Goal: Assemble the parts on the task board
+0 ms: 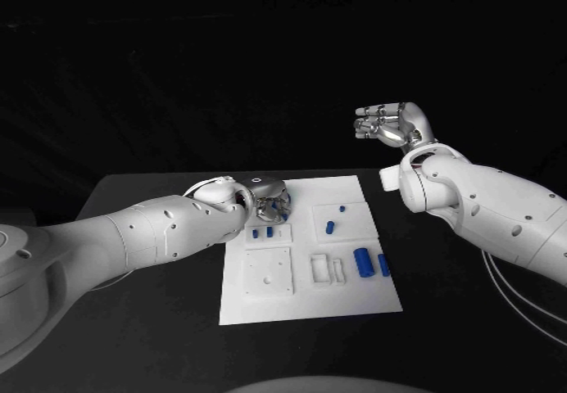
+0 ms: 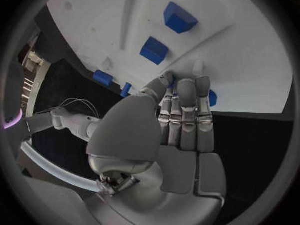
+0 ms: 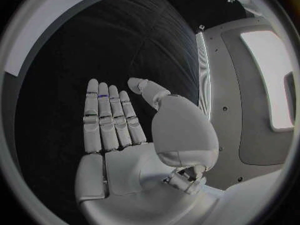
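Note:
The white task board (image 1: 355, 299) lies in the middle of the black table. My left hand (image 1: 269, 205) is down over its far left corner. In the left wrist view the left hand (image 2: 181, 120) has its fingers bent and together, with the thumb close beside their tips. A blue part (image 2: 212, 98) peeks out from behind those fingertips, and whether it is gripped is hidden. Two small blue parts (image 1: 262, 232) sit just in front of that hand. My right hand (image 1: 390, 124) is raised beyond the board's far right corner; the right hand (image 3: 119, 125) is flat, thumb apart, holding nothing.
More blue parts are on the board: two small ones (image 1: 336, 219) in the far right field and two larger ones (image 1: 371, 263) near the right edge. A square recess (image 1: 269, 272) and narrow slots (image 1: 328, 268) lie nearer me. Bare black table (image 1: 142, 327) surrounds the board.

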Available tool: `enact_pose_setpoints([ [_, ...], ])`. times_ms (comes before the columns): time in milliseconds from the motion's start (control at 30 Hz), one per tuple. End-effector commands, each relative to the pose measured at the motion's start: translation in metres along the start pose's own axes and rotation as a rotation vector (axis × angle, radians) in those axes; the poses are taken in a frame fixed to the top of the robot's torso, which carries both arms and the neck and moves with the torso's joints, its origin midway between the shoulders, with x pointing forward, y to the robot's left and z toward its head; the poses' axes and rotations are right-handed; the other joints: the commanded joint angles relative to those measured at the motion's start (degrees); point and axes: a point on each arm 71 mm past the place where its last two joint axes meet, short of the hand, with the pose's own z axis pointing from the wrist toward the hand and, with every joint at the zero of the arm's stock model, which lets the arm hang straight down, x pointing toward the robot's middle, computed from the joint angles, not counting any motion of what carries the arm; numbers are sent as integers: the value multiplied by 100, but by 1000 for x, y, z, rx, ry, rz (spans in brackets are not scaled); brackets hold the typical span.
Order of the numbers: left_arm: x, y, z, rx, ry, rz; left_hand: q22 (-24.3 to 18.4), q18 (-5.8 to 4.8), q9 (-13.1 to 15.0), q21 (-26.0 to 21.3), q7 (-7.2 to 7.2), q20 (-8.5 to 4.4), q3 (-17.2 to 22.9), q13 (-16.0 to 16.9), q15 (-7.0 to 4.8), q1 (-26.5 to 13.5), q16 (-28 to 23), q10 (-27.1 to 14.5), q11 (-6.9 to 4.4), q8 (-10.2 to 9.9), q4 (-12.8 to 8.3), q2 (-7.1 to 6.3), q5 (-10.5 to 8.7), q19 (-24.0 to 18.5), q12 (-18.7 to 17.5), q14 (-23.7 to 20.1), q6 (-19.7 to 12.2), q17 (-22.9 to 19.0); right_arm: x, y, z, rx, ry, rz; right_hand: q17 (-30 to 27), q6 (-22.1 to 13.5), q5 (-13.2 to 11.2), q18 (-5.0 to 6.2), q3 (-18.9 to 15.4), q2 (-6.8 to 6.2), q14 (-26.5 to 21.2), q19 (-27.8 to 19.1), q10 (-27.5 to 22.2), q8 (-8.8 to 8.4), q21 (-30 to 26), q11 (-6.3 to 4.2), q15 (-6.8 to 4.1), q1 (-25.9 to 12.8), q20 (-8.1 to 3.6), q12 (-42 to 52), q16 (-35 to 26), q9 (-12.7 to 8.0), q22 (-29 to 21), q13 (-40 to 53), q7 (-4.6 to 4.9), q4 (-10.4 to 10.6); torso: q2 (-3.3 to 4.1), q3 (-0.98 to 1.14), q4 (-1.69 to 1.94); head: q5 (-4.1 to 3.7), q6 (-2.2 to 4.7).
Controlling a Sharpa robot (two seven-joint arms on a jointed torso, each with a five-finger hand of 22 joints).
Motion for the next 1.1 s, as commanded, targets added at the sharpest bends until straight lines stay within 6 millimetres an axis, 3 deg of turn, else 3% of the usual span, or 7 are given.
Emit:
enact_pose_setpoints([
  [33, -1, -3, 1, 20, -29, 2, 127, 41, 9, 22, -8, -21, -20, 3, -17, -9, 22, 48, -16, 39, -15, 40, 27, -38, -16, 30, 55, -5, 0, 2, 0, -16, -9, 1, -6, -11, 29, -33, 25, -26, 0, -23, -26, -6, 10, 11, 11, -26, -16, -37, -17, -5, -4, -6, -4, 6, 0, 0, -2, 4, 11],
  [633, -20, 8, -15, 5, -139, -107, 123, 72, -3, 114, 23, -4, 118, 0, 5, -69, 49, -81, 32, 32, -63, -27, 74, -79, -19, 30, -78, -38, -5, 0, 0, -12, -15, -6, -7, -11, 37, -37, 37, -32, -5, -27, -24, -8, 6, 10, 13, -26, -16, -38, -18, -6, -5, -6, -3, 9, -9, 3, 10, 21, 16],
  [967, -34, 21, -40, -27, -160, -179, 120, 73, 0, 112, 15, -3, 124, 1, 1, -75, 59, -57, 24, 35, -62, -47, 69, -88, -19, 36, -47, -42, -10, -3, -1, -4, -21, -11, -7, -11, 37, -37, 37, -32, -5, -27, -24, -8, 6, 10, 13, -26, -16, -38, -18, -6, -5, -6, -3, 9, -29, 4, 56, 24, 0],
  [1100, -34, 24, -46, -34, -156, -202, 118, 67, -6, 107, 18, -1, 121, 0, 6, -91, 55, -78, 30, 30, -41, -47, 62, -96, -20, 31, -66, -48, -11, -4, -1, -2, -19, -11, -6, -13, 36, -35, 27, -32, -11, -32, -28, -7, 7, 11, 12, -21, -14, -37, -18, -6, -5, -6, -4, 9, -29, -4, 59, 38, 2],
])
